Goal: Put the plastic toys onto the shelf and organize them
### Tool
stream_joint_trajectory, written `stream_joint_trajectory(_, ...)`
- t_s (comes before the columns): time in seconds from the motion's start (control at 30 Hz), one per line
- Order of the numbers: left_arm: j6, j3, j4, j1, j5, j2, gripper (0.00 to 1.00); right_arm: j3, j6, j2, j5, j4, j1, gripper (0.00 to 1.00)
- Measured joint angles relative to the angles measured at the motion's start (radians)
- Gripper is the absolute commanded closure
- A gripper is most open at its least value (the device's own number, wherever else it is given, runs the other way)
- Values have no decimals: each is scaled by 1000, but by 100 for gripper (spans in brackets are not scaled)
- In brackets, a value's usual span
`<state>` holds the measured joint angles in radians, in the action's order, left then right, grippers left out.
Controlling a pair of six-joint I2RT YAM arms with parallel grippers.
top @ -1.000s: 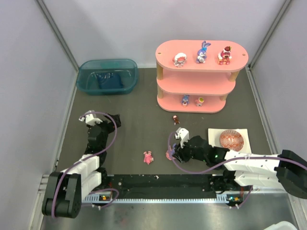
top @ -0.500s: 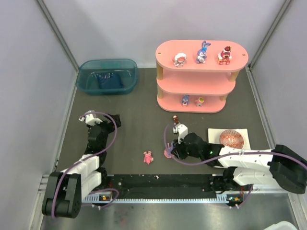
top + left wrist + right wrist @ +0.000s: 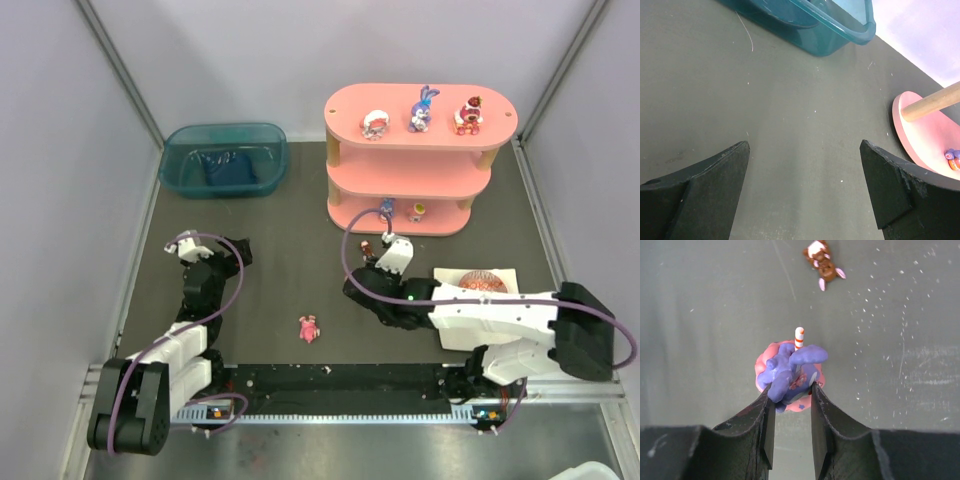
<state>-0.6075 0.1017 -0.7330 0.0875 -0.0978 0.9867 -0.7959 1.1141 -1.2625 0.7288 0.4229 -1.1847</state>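
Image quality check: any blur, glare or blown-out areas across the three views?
Top external: even light, soft shadows, no glare, shelf crisp. Left wrist: wall behind the teal bin is blown out at top right; table sharp. Right wrist: purple-pink toy in the right gripper is in focus; the gripper's dark fingers show little detail.

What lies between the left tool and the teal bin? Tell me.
Nothing but bare dark table lies between the left tool and the teal bin; the left wrist view shows it plainly.
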Motion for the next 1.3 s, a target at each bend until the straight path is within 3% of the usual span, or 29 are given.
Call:
stream_joint_trajectory(0.3, 0, 0, 0, 0, 0, 0, 2, -193, 554, -327, 61, 386, -63, 100)
stream_joint_trajectory(0.47, 0, 0, 0, 0, 0, 0, 3, -291, 685, -403, 60, 520, -66, 100)
stream_joint_trajectory(0.53, 0, 0, 0, 0, 0, 0, 3, -311, 698, -406, 58, 543, -68, 99)
stream_joint_trajectory(0.67, 0, 0, 0, 0, 0, 0, 3, -332, 704, -429, 24, 551, -71, 86)
stream_joint_trajectory(0.7, 0, 0, 0, 0, 0, -1, 3, -331, 702, -435, 11, 550, -71, 74)
stream_joint_trajectory(0.77, 0, 0, 0, 0, 0, -2, 2, -330, 696, -439, -9, 540, -71, 62)
stream_joint_trajectory(0.97, 0, 0, 0, 0, 0, -2, 3, -329, 666, -439, -32, 507, -76, 41)
stream_joint_trajectory(1.07, 0, 0, 0, 0, 0, -2, 2, -323, 633, -439, -44, 478, -76, 34)
stream_joint_trajectory(1.3, 0, 0, 0, 0, 0, -2, 2, -324, 409, -438, -49, 380, -102, 32)
